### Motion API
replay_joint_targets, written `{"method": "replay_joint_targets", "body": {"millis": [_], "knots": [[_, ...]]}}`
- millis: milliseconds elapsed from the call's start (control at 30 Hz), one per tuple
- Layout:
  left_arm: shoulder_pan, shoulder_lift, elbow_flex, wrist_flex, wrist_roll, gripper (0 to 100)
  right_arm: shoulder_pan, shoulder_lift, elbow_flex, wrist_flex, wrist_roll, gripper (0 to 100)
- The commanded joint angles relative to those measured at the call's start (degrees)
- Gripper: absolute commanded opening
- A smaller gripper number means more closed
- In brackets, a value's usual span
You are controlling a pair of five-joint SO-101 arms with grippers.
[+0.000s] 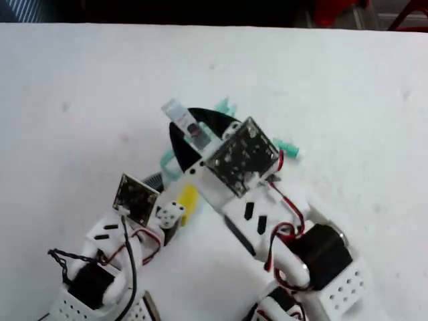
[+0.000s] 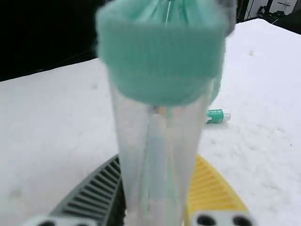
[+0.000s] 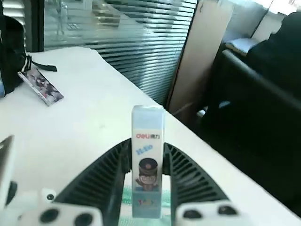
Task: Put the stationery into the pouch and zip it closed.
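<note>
White table [image 1: 80,80] seen from above, with two arms side by side at its near edge; window blinds [image 3: 131,28] and a dark chair [image 3: 263,117] lie beyond the table in the right wrist view.

Right gripper [image 3: 146,155]: black jaws clamped on either side of a white rectangular eraser [image 3: 148,127], which stands upright between them and rises above their tips. In the high view the same gripper [image 1: 190,130] sits near the table's centre, with the eraser [image 1: 182,118] pointing toward the far edge.

Left gripper [image 2: 157,160]: one grey and one yellow jaw closed on the pouch [image 2: 160,61], a clear body topped by a teal band, held upright. In the high view this gripper [image 1: 171,189] lies just beside the right arm, with teal parts of the pouch [image 1: 166,159] showing between the two grippers.

A small teal-capped item [image 2: 216,115] lies flat on the table beyond the pouch.

A black bag [image 3: 11,52] and a printed card [image 3: 41,87] rest farther off.
</note>
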Motion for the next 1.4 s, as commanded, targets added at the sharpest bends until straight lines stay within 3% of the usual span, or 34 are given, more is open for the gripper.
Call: {"method": "replay_joint_targets", "body": {"millis": [0,533,1100,1367], "knots": [[-0.4,-0.7,-3.2,0.2,-0.1,16,-0.6,1.8,-3.6,-0.2,-7.8,1.7],[-0.4,-0.7,-1.9,-1.1,-0.4,16,-0.6,1.8,1.7,-1.7,-9.1,1.7],[-0.5,-0.7,-2.2,-0.2,-0.1,20,-0.9,1.8,18.3,-20.1,-10.8,1.7],[-3.3,-0.7,-2.1,-1.5,-0.1,20,-0.6,-4.0,19.2,-13.9,-13.5,1.7]]}}
